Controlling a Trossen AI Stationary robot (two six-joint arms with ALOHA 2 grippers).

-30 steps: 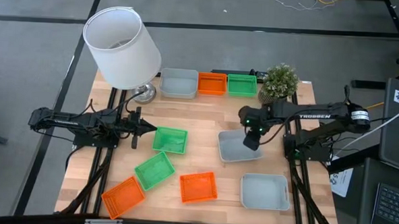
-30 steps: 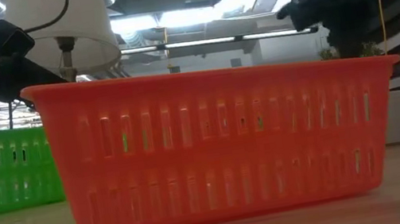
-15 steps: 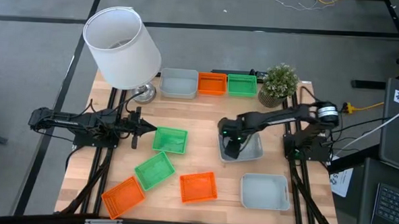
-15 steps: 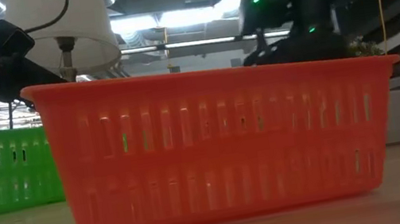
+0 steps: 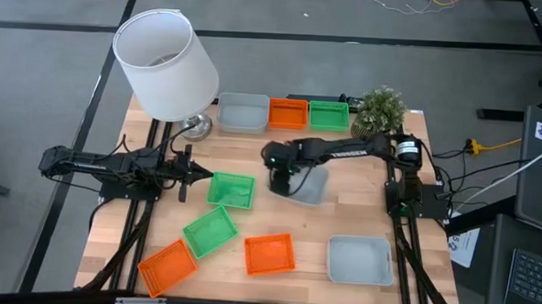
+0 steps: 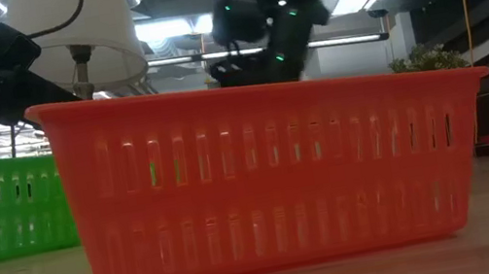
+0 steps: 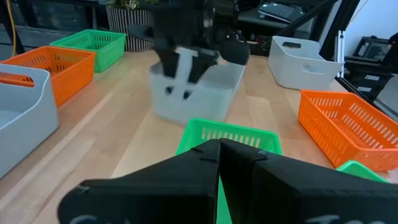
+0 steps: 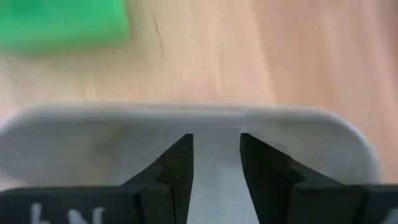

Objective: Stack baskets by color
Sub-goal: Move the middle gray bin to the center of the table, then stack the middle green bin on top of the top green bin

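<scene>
Wooden tabletop, seen from overhead, is carrying scattered baskets, a white lampshade [image 5: 165,63] and a small potted plant [image 5: 380,109]. Right gripper [image 5: 280,180] is reaching across the middle, its jaws standing partly apart inside a pale grey basket [image 5: 308,184], moving it along without gripping it; the basket is trailing away from the jaws toward the right arm's base, long axis slightly skewed to the table edge. Another grey basket [image 5: 242,113] is waiting in the far row, beyond the jaws and slightly to their left, beside an orange one [image 5: 287,113] and a green one [image 5: 328,114]. I judge that is where this one is heading. Left gripper [image 5: 189,173] is resting closed and empty, just short of a green basket [image 5: 232,190].

At table level, an orange basket [image 6: 266,178] is blocking almost everything.

Left wrist view is showing the grey basket straight ahead, under the right arm's parted jaws.

Right wrist view is showing dark fingers [image 8: 176,163] apart inside the grey rim [image 8: 186,127].
</scene>
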